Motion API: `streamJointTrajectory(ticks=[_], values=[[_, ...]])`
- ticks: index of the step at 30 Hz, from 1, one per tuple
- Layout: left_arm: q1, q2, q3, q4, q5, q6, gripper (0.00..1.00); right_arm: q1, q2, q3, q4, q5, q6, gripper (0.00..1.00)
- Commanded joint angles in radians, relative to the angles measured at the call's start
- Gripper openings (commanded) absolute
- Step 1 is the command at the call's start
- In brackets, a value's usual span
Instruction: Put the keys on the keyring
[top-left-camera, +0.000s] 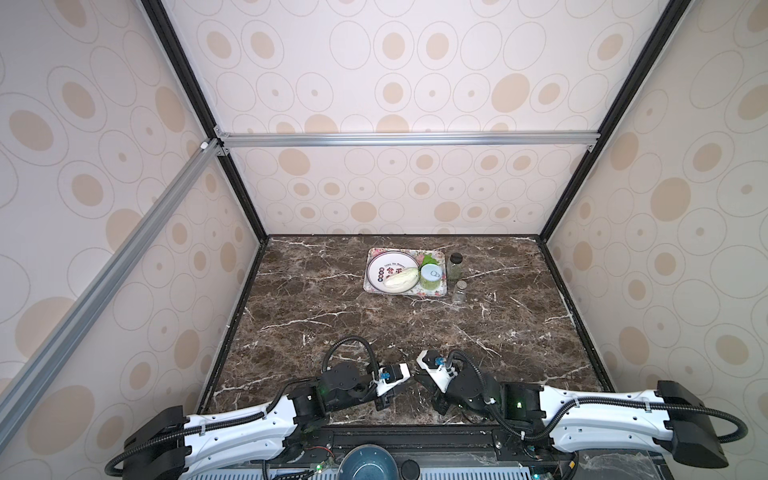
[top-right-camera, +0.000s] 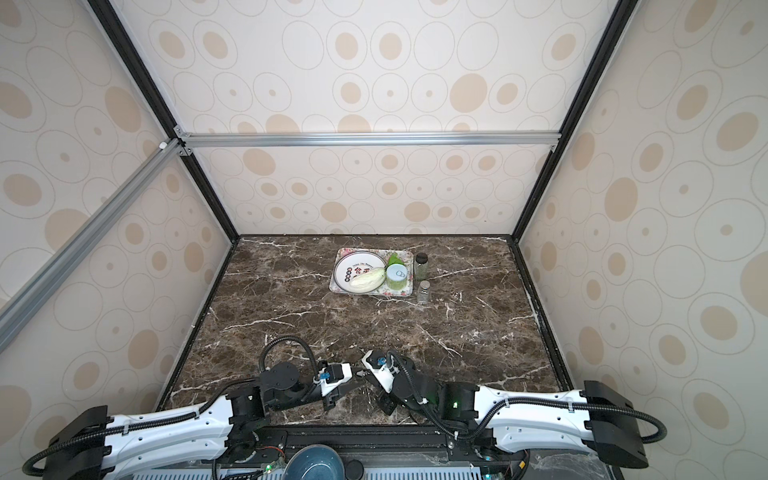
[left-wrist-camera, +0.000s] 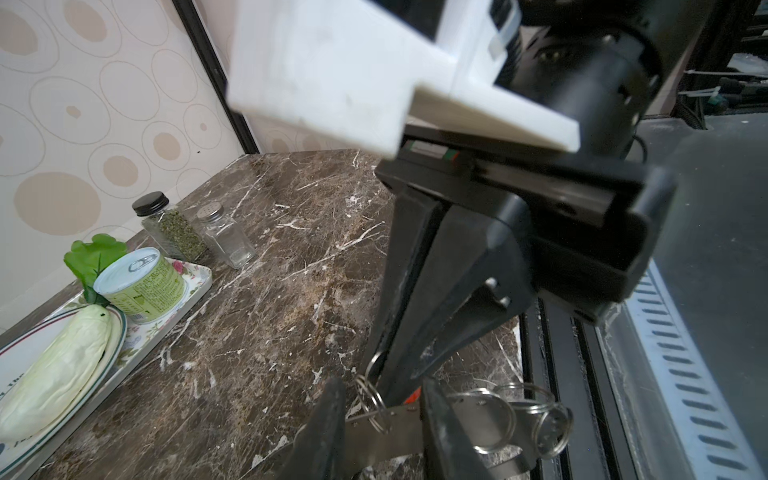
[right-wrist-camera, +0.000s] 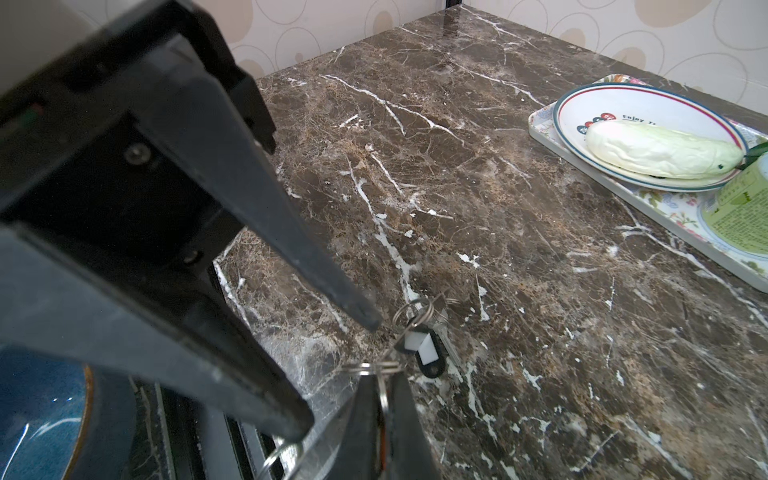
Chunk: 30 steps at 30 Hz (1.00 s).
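In the left wrist view my left gripper (left-wrist-camera: 382, 419) is closing on the keyring (left-wrist-camera: 399, 432), a thin grey metal plate held off the marble with several split rings (left-wrist-camera: 490, 419) through its rim holes. My right gripper (right-wrist-camera: 381, 384) is shut on a split ring (right-wrist-camera: 370, 368), with a sliver of the red-orange key tag (right-wrist-camera: 380, 440) between its fingers. The black-tagged key (right-wrist-camera: 428, 353) with its white label hangs just past those fingertips; what it hangs from I cannot tell. In both top views the two grippers meet tip to tip near the front edge (top-left-camera: 413, 376) (top-right-camera: 358, 372).
At the back stands a floral tray (top-left-camera: 370, 286) with a white plate (top-left-camera: 376, 266), a pale cabbage (top-left-camera: 399, 277) and a green can (top-left-camera: 432, 277). Two glass jars (top-left-camera: 456, 264) (top-left-camera: 460, 291) stand beside it. A blue bowl (top-left-camera: 368, 463) sits below the front edge.
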<state>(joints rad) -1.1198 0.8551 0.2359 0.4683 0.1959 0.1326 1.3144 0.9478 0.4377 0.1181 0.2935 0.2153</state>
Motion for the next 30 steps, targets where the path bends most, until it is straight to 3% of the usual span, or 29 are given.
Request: streamJointTrajectory(ticks=[1,7,14,26,30], values=[[0.002,0.024,0.038,-0.006,0.010,0.021,0.30,0.008,0.004,0.029,0.006,0.021,-0.012,0.00],[0.002,0.055,0.046,-0.012,-0.039,0.012,0.23,0.009,0.000,0.009,0.033,0.030,-0.014,0.00],[0.003,0.050,0.051,0.010,-0.094,0.018,0.00,0.008,-0.015,0.004,0.020,0.029,-0.015,0.00],[0.002,0.028,0.019,0.049,-0.122,0.022,0.00,-0.002,-0.023,-0.041,0.071,0.058,0.035,0.00],[0.002,0.020,0.013,0.061,-0.118,0.033,0.00,-0.065,-0.019,-0.079,0.110,-0.004,0.086,0.00]])
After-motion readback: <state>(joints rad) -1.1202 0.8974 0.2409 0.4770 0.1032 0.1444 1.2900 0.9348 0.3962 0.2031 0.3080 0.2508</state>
